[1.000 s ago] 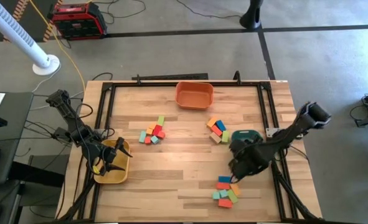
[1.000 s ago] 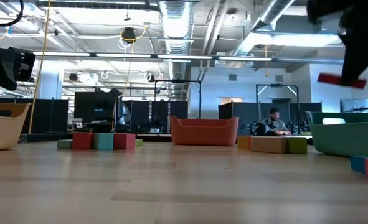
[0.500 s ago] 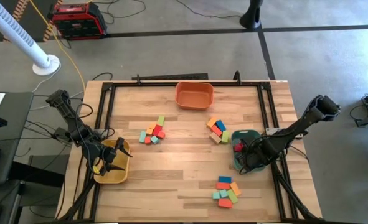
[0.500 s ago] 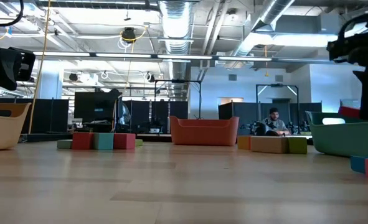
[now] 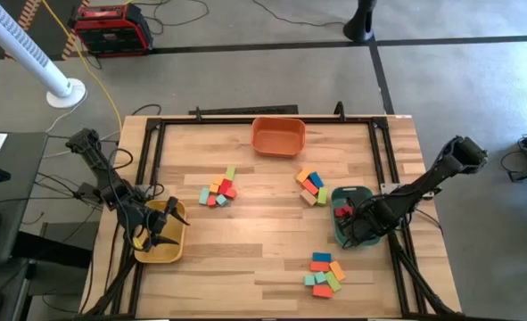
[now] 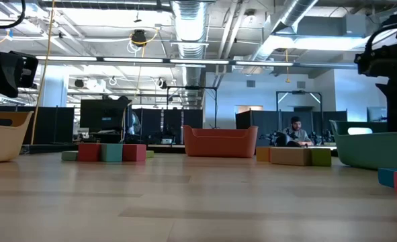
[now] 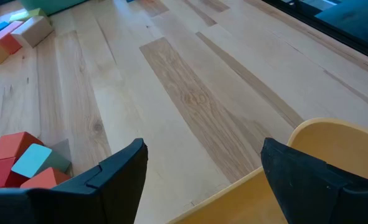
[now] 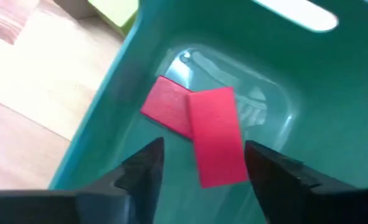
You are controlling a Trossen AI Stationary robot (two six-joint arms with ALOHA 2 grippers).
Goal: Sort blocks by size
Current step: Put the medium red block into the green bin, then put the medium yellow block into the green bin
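Note:
Two flat red blocks (image 8: 196, 130) lie on the floor of the green tray (image 8: 308, 93), one partly over the other. My right gripper (image 8: 202, 165) hangs open just above them, pointing steeply down into the green tray (image 5: 350, 192), a finger on either side of the nearer block without touching it. In the low view the tray wall (image 6: 373, 144) hides its fingers. My left gripper (image 7: 202, 168) waits open over the yellow tray (image 5: 160, 254) at the table's left.
Three heaps of blocks lie on the table: left of centre (image 5: 218, 190), beside the green tray (image 5: 312, 185), and near the front edge (image 5: 324, 272). An orange tray (image 5: 278, 136) stands at the far edge. A black frame rail runs round the table.
My right gripper has carried a red block from beside the green tray toward the table's right and far side, sunk into the tray while rolling its wrist, and let go. The block now lies in the tray against the other red one.

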